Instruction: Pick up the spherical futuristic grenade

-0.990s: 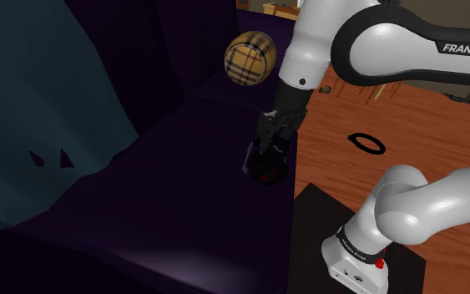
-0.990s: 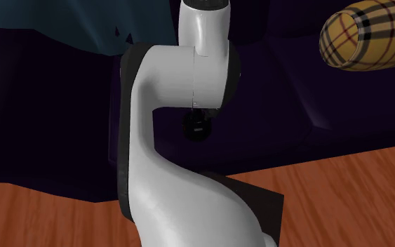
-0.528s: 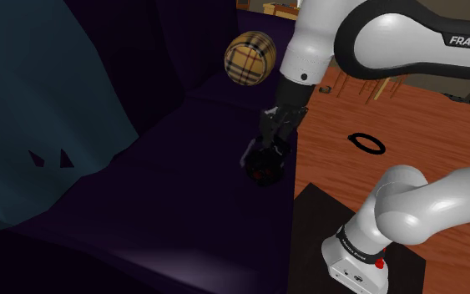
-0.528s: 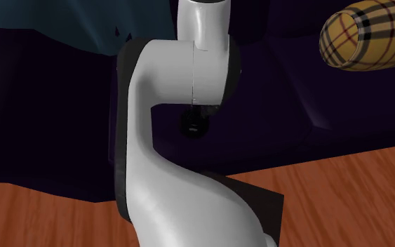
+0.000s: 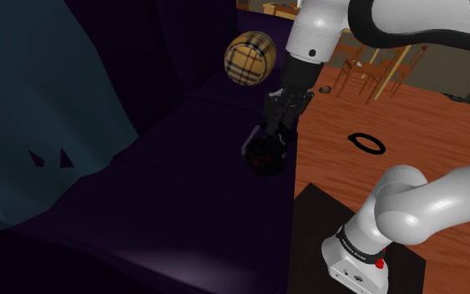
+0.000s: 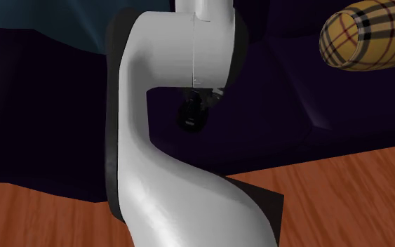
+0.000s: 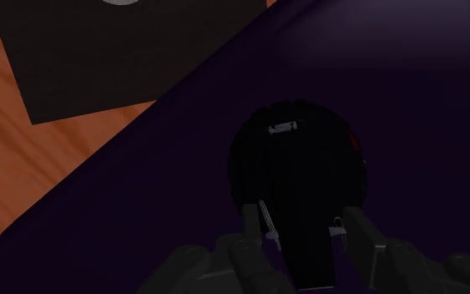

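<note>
Shoulder view: the gripper (image 5: 267, 147) is hanging from the white arm (image 5: 316, 33), pointing down over a dark purple surface (image 5: 183, 200), and is clasping the grenade (image 5: 262, 159), a black ball showing red marks. Whether the ball is touching the surface cannot be told. A plaid barrel (image 5: 248, 57) is sitting beyond it, apart from it. A black ring (image 5: 366, 143) is lying on the wood floor (image 5: 425, 134) to this view's right of the gripper. The stand (image 5: 312, 213) is sitting at lower right. Wooden chairs (image 5: 375, 71) are standing at the back.

Wrist view: the two fingers (image 7: 254, 224) are pressing on opposite sides of the grenade (image 7: 295, 163), above the purple surface (image 7: 408, 92).

Second exterior view: the grenade (image 6: 191, 117) is showing under the arm (image 6: 168, 70), with the barrel (image 6: 367, 38) well off to this view's right.
</note>
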Motion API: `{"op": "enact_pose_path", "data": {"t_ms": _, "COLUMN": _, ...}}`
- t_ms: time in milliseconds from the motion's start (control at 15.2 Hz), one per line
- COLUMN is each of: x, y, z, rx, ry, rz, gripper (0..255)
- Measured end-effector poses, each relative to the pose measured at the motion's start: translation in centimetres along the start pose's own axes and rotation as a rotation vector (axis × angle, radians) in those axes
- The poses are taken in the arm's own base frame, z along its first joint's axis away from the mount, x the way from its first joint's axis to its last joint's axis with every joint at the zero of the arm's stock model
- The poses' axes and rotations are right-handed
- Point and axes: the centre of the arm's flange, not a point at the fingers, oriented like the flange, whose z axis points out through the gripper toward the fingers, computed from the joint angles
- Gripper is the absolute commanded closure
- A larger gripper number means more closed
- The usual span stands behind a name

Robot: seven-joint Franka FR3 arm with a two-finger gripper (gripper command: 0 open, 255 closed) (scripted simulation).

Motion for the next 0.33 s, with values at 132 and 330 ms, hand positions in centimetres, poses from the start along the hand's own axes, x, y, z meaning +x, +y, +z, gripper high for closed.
{"op": "enact_pose_path", "data": {"t_ms": 132, "x": 0.0, "y": 0.0, "z": -1.0, "rx": 0.000, "ry": 0.000, "rz": 0.000, "gripper": 255}}
{"op": "enact_pose_path", "data": {"t_ms": 330, "x": -0.1, "y": 0.0, "z": -2.4, "rx": 0.000, "ry": 0.000, "rz": 0.000, "gripper": 255}}
